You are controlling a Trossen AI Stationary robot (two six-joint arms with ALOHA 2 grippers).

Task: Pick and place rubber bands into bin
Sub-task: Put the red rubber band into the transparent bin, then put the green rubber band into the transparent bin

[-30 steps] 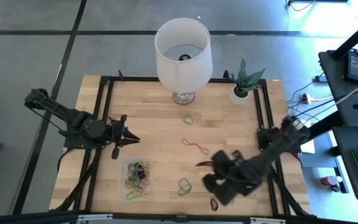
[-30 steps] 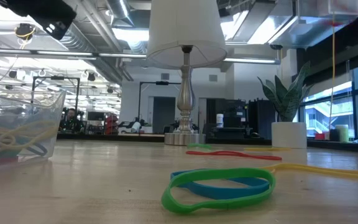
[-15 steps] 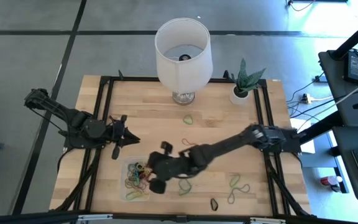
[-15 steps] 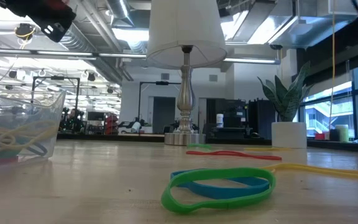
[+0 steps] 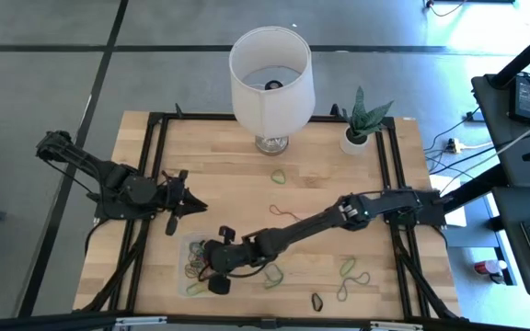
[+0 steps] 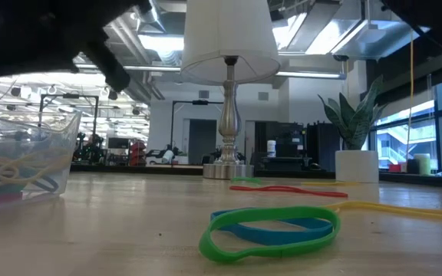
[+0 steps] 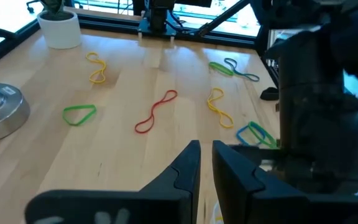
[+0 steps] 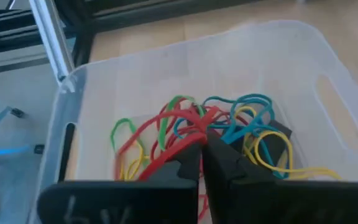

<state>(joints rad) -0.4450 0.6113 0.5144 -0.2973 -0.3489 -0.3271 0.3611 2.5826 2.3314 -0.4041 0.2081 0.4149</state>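
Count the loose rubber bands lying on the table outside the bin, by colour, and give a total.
Green bands: 3
Yellow bands: 2
Blue bands: 2
Red bands: 1
Black bands: 1
Total: 9

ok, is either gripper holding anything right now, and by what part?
Right gripper, over the bin, appears to pinch a red rubber band at one end of its loop. Left gripper holds nothing.
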